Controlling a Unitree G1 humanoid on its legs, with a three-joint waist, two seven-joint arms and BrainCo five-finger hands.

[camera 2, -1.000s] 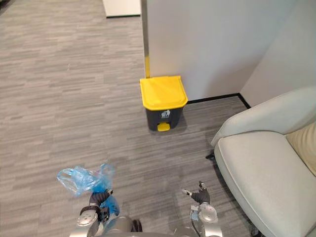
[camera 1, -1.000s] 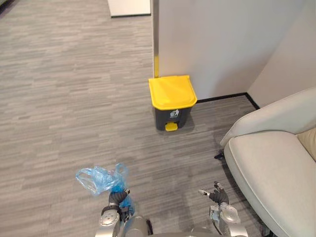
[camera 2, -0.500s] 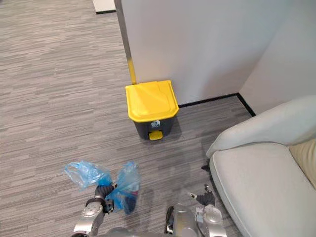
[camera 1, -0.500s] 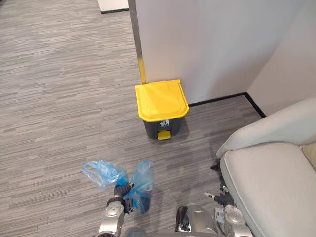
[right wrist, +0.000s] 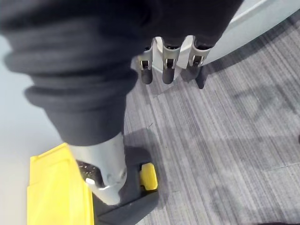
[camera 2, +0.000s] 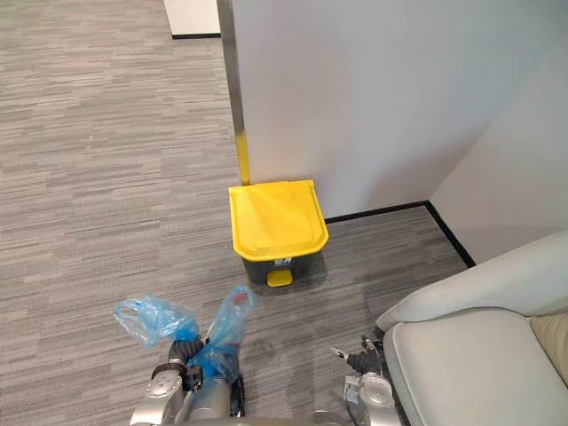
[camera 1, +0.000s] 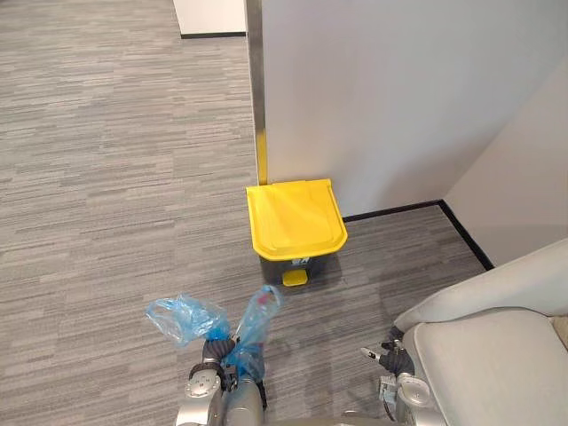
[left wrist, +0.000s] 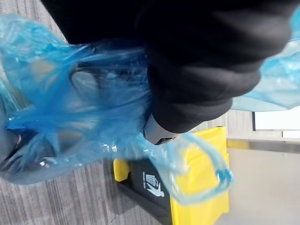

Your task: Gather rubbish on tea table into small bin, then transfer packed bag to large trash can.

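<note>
As the view shifts, left hand (camera 1: 211, 357) keeps bag (camera 1: 180, 319).

Carpeted corner with a cream sofa (camera 1: 497, 355)
Striped grey carpet (camera 1: 106, 177) covers the floor; a white wall (camera 1: 399, 98) with a metal corner strip (camera 1: 256, 89) stands at 12 o'clock, the sofa at 4 o'clock.

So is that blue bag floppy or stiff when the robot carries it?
Probably floppy: the blue bag crumples and sags around the left hand. Likely light too, since its thin see-through ends stick up loosely. It may swing while carried.
</note>
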